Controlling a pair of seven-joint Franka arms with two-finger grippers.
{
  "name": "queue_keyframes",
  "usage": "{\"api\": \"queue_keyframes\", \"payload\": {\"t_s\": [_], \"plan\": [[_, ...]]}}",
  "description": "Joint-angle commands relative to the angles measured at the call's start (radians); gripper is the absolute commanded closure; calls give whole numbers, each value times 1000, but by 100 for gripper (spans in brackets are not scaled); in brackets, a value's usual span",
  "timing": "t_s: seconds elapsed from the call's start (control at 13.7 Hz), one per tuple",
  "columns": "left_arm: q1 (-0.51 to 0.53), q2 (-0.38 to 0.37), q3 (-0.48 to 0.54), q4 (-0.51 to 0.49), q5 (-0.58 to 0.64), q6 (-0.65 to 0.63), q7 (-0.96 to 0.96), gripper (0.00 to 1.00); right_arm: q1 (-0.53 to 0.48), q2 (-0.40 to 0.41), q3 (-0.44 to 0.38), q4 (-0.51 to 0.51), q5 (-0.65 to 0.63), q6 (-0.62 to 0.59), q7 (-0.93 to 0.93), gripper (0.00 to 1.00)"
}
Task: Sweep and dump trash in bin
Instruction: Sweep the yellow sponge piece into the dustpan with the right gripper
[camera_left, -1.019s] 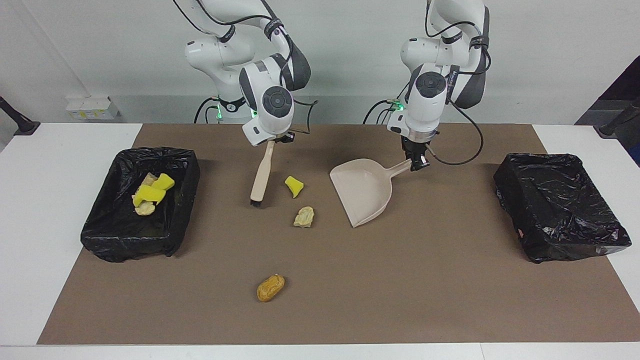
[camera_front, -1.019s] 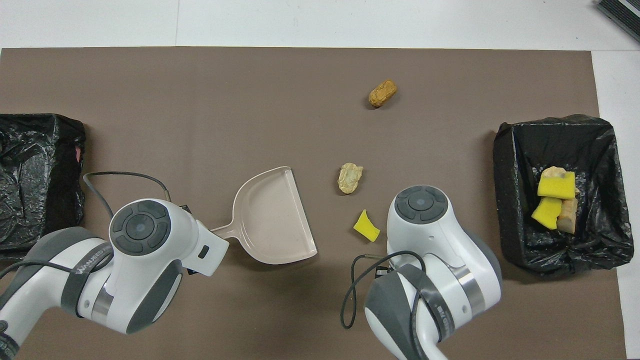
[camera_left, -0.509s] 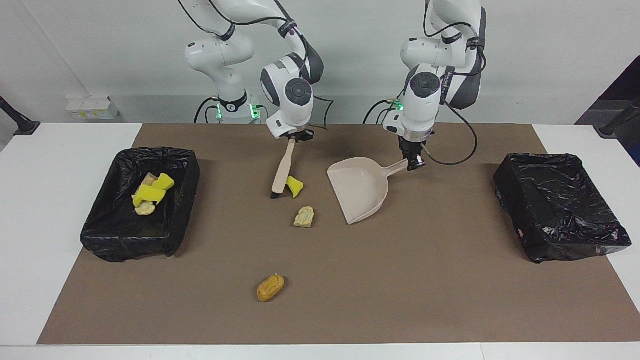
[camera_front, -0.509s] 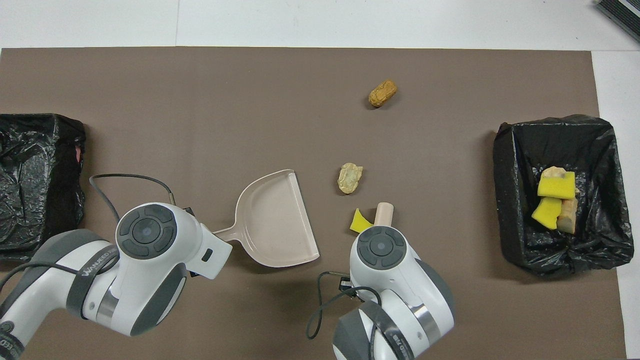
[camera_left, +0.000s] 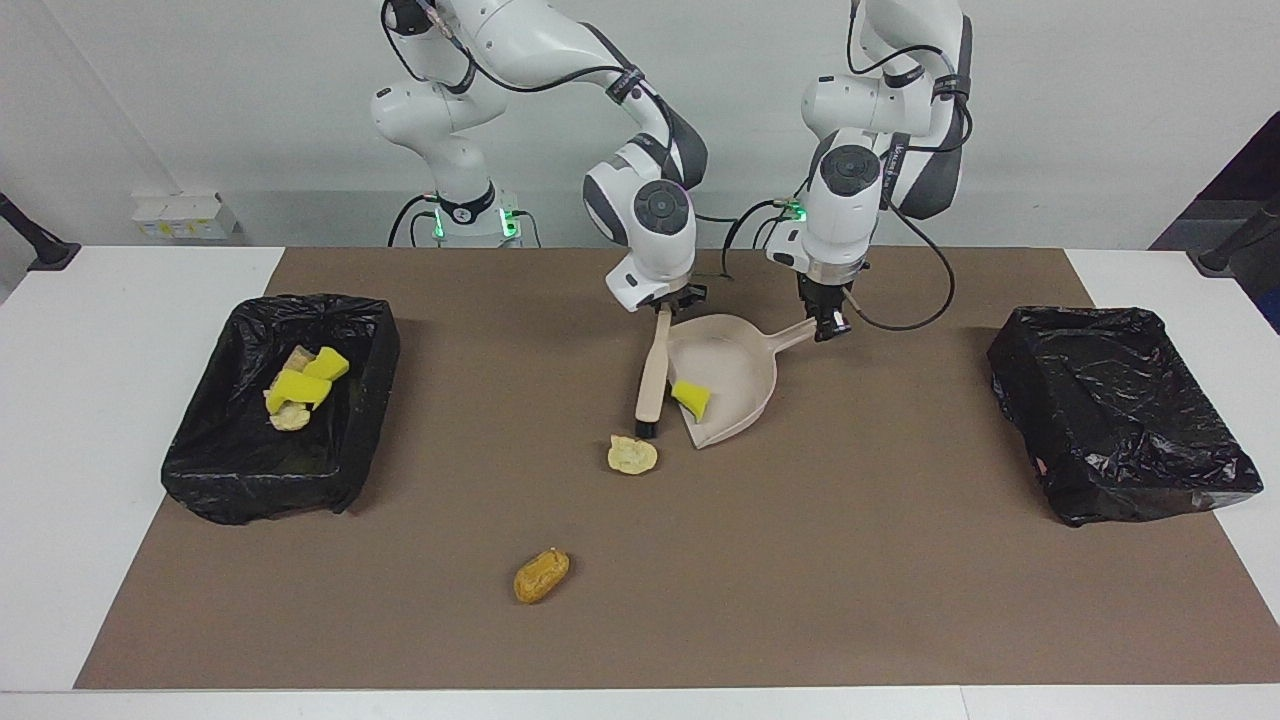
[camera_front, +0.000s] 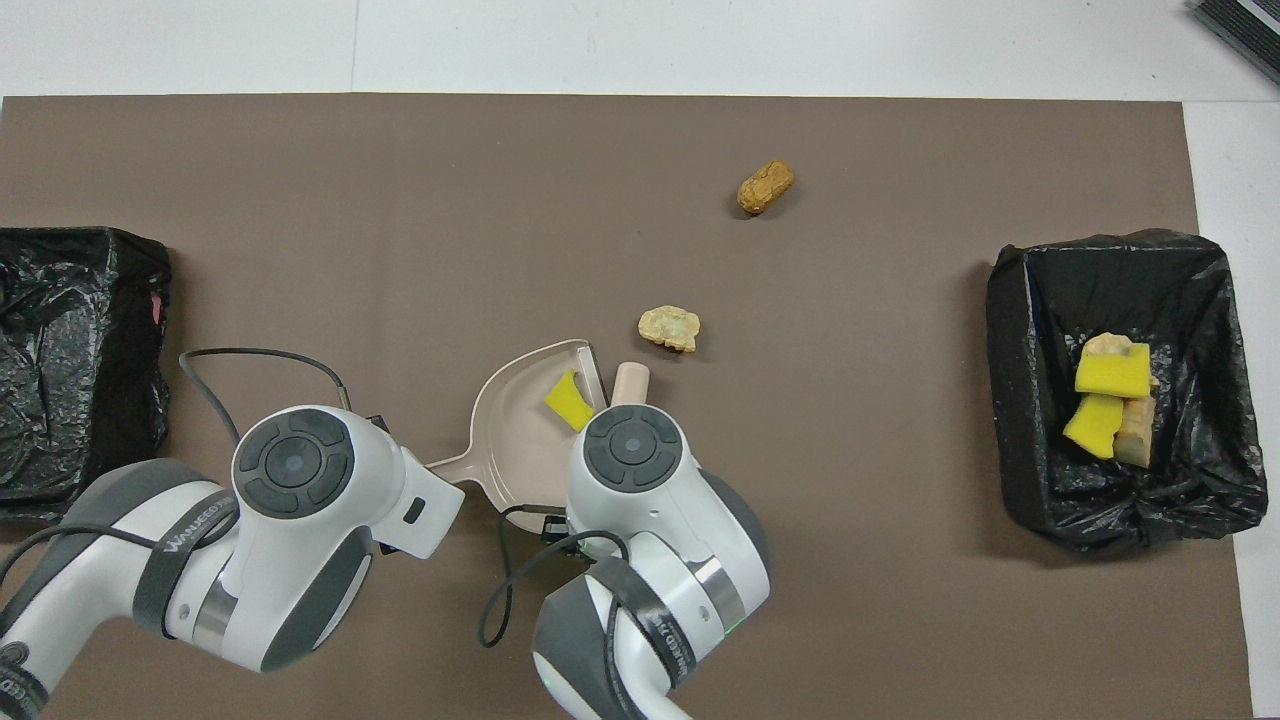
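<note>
Brush (camera_left: 652, 375) clamped in right end effector (camera_left: 668, 303) at dustpan (camera_left: 740, 375) mouth; left end effector (camera_left: 830, 325) clamped on dustpan handle; yellow sponge chunk (camera_left: 691, 397) inside dustpan; beige lump (camera_left: 632, 455) just outside.

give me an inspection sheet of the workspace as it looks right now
surface: brown mat on a white table.
job's things: yellow sponge chunk in the dustpan; beige lump and orange-brown lump on the mat; several scraps in the bin at the right arm's end.
clutter: second black-lined bin at the left arm's end.
grippers: left claw shut on the dustpan handle; right claw shut on the brush.
cables: black leads looping off both wrists.
surroundings: plain wall; small white box at the back, black stand and dark panel at the sides.
</note>
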Motion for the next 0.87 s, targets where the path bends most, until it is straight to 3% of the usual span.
{"api": "queue_keyframes", "payload": {"t_s": [0.0,0.22,0.44,0.8], "plan": [[-22,-35,13,-36,20,10,-9,100,14,15,3,90,51,-61,-31,100],[-22,-34,13,-33,20,10,-46,100,-21,-25,-3,87,35,-102,-78,100],[-20,-26,13,-27,17,33,-200,100,-147,-48,-3,99,-48,-133,-231,100],[-22,-14,12,-24,-26,73,-336,100,-294,25,-5,205,-244,-142,-481,100]]}}
